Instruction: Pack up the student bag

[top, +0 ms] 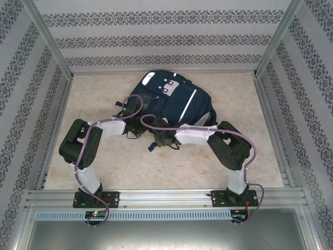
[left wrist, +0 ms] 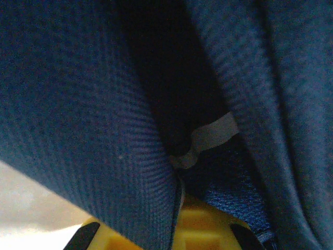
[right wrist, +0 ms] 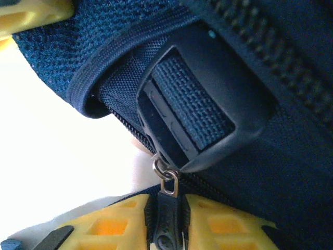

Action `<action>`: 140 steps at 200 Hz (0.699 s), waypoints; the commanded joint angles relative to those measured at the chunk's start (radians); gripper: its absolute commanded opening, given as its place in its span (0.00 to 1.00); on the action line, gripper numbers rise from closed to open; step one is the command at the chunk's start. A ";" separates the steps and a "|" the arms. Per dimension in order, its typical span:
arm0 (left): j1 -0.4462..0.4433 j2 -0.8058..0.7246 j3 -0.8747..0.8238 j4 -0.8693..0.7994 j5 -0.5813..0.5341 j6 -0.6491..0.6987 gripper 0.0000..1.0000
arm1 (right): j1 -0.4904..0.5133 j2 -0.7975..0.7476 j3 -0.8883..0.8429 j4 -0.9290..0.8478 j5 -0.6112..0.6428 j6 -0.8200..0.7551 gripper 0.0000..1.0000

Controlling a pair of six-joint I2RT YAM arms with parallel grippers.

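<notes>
Ahead of both grippers, the student bag (top: 179, 101) lies flat on the table (top: 156, 172), its near edge drawn up against the fingertips of both arms.

Task status: no loose items lie on the table around the bag in the top external view. Whether the contents are already inside cannot be determined, because the interior is not visible. The work in hand is judged to be on the zipper, either opening or closing a compartment. The frames do not indicate the direction of travel. Any loading, or the final closure, is therefore not confirmed as done.

Left gripper (left wrist: 164, 237): fully closed. A fold of the bag's navy fabric runs down between its yellow fingers (left wrist: 208, 232) and is pinched there. The remaining fabric rises above and to both sides of the fingers, with a dark gap and a pale stripe just beyond the pinch.

Right gripper (right wrist: 166, 232): still closing on the black zipper pull (right wrist: 165, 219), which stands between the two yellow pads (right wrist: 223, 229). The metal ring (right wrist: 162, 169) of the pull sits just beyond the fingertips. A black strap buckle (right wrist: 208, 104) lies further beyond, on the bag body.

The two grip points are close together on the bag's near edge.
</notes>
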 commanded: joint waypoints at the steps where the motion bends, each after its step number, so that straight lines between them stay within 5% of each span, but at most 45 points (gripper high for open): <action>1: -0.012 -0.009 -0.003 -0.012 -0.016 0.003 0.00 | 0.007 0.072 -0.001 -0.105 0.003 0.038 0.16; 60: -0.012 -0.013 -0.013 -0.004 -0.015 -0.001 0.00 | 0.007 0.005 -0.011 -0.087 0.026 0.055 0.00; 140: 0.027 -0.060 -0.014 -0.057 -0.050 0.024 0.00 | -0.007 -0.074 -0.049 -0.220 0.194 0.112 0.00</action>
